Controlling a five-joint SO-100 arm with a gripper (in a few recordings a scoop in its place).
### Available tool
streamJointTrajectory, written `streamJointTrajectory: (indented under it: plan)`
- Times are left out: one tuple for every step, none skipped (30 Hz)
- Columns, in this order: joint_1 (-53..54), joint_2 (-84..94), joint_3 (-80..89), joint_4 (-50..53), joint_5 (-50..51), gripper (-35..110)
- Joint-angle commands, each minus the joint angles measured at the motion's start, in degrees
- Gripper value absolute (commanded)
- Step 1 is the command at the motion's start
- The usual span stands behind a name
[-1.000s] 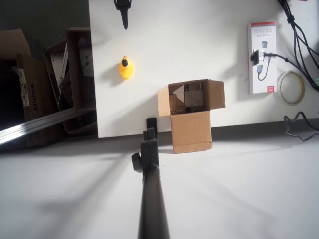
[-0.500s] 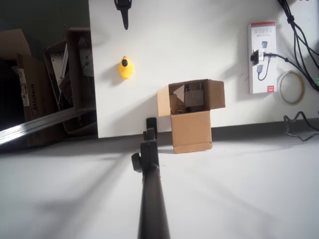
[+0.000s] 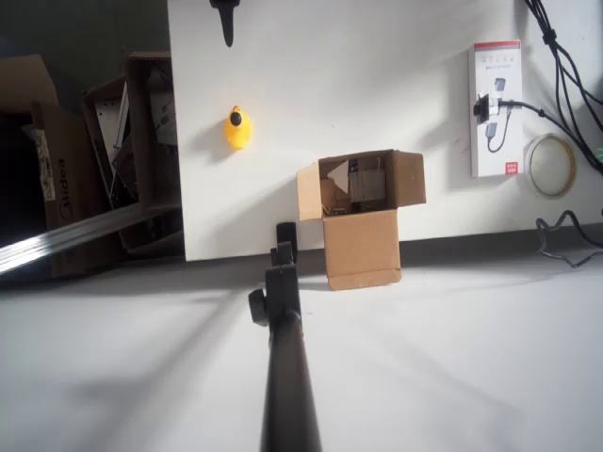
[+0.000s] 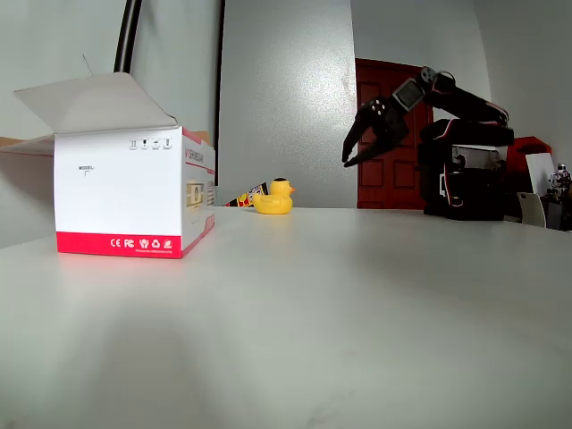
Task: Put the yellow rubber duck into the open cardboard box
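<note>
The yellow rubber duck [image 3: 237,128] sits on the white table, left of centre in the overhead view; in the fixed view the duck [image 4: 274,197] stands far back on the tabletop. The open cardboard box [image 3: 361,212] stands near the table's lower edge, flaps spread, right of and below the duck. My gripper [image 4: 351,159] hangs in the air above the table to the right of the duck, jaws shut and holding nothing. From overhead, just the dark tip of the gripper [image 3: 226,28] pokes in at the top edge, above the duck.
A white box with a red stripe [image 3: 497,108] lies at the table's right, large in the fixed view's foreground [image 4: 134,192]. A tape roll [image 3: 551,165] and cables [image 3: 565,66] lie beside it. A dark carton with metal parts [image 3: 132,151] stands off the left edge. A black pole [image 3: 283,358] crosses the overhead foreground.
In the overhead view the gripper's tip has drawn back a little toward the top edge. The duck and the box have stayed put.
</note>
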Motion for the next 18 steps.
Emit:
streamJointTrajectory:
  plan:
    - [0.7,-10.2,-12.0,1.6,0.4,0]
    - [0.8,-12.5,-14.4,2.1,0.4,0]
    - [0.9,-14.6,-16.4,2.5,0.4,0]
    - [0.9,-16.5,-18.3,3.0,0.4,0]
    - [0.9,-18.6,-20.0,3.4,-0.2,0]
    - [0.9,-20.8,-21.5,4.0,-0.4,2]
    - [0.6,-22.9,-22.9,4.1,-0.4,3]
    - [0.4,-24.9,-23.7,4.1,-0.8,3]
    - [0.0,-26.7,-24.6,4.1,-1.8,4]
    - [-0.4,-28.7,-25.3,4.0,-2.6,4]
    - [-0.6,-30.6,-26.2,3.9,-3.4,5]
    - [-0.9,-32.5,-27.1,3.8,-3.6,5]
    - [-1.1,-34.4,-27.9,3.5,-3.6,6]
    - [-1.3,-36.2,-28.7,3.3,-3.5,7]
    - [-1.4,-38.1,-29.4,2.9,-3.2,8]
    - [-1.5,-39.7,-30.1,2.6,-3.1,10]
    - [-1.6,-41.0,-30.6,2.2,-3.1,11]
    - [-1.6,-42.0,-30.8,1.7,-3.0,12]
